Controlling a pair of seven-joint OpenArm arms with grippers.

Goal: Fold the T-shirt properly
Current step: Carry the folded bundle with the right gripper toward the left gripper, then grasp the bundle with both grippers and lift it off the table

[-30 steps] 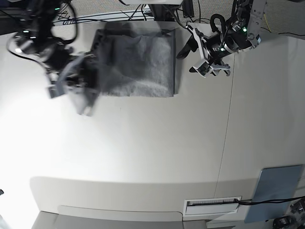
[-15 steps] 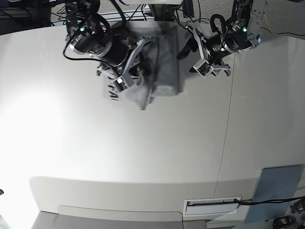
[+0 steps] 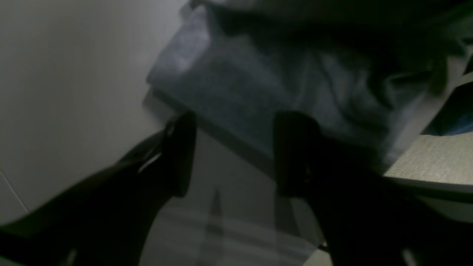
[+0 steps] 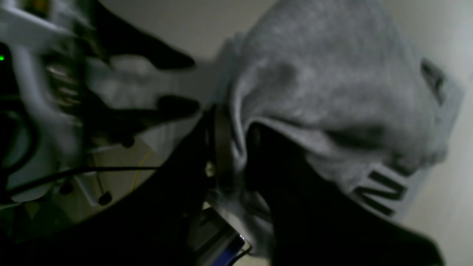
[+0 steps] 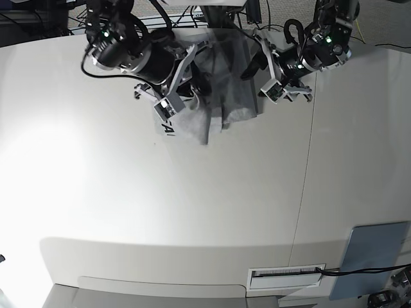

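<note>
The heather-grey cotton T-shirt [image 5: 241,90] with black block lettering lies partly folded near the far edge of the pale, smooth tabletop [image 5: 192,199], toward the middle of the base view. The black-and-silver right gripper [image 5: 196,90] is clamped on a gathered portion of the T-shirt; in the right wrist view the cloth passes between its dark fingers, with a raised fold spreading away from them and hanging over the layer beneath. Part of the black lettering [image 4: 380,192] shows on the lower layer, beside the edge of this fold. The black-and-silver left gripper [image 5: 260,80] stands with its fingers partly open, near the side of the T-shirt, and holds nothing; the left wrist view shows the border of the cloth beyond the gap between its dark fingers. Whether either of these fingers touches the fabric cannot be told. Well apart from the T-shirt, at the near corner of the tabletop on the robot's left, are a flat grey-blue rectangular panel [image 5: 376,250] and, beside it, a white slotted rectangular fitting [image 5: 286,278]. A black cable [image 5: 366,270] crosses the panel and reaches the fitting.
</note>
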